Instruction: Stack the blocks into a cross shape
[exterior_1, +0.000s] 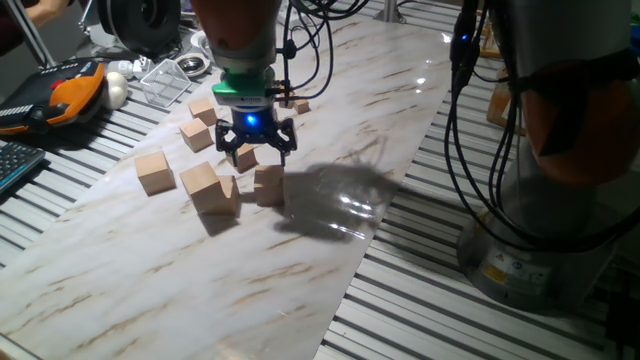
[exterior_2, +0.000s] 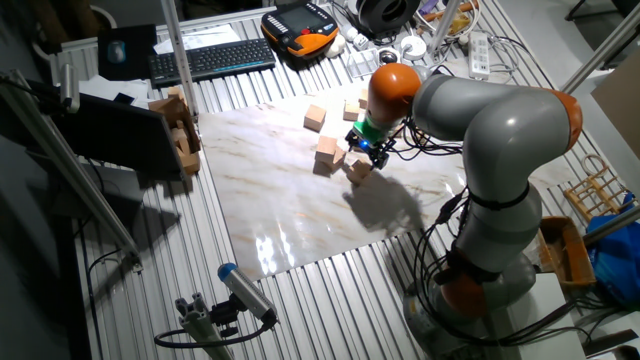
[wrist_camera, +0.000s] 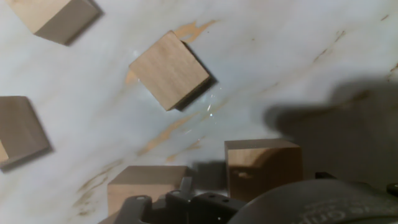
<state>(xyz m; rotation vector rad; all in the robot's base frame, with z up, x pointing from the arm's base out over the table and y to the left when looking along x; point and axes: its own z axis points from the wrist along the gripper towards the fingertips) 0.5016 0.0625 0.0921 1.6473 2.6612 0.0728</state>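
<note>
Light tan blocks (exterior_1: 211, 187), white table (exterior_1: 200, 290) with tan veining, blue-lit end effector (exterior_1: 256, 145)

Several tan blocks (exterior_1: 211, 187) flat on marble, seemingly unstacked, loosely clustered.

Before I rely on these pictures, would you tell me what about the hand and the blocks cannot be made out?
- Hand: in the first fixed view the fingers are dark and small, so open or shut is unclear; the hand view cuts them off at the bottom edge.
- Block under the hand: partly covered by the fingers.
- Small cubes: the arm hides at most one or two of them.
- Left block: cut by the hand view's edge.
</note>
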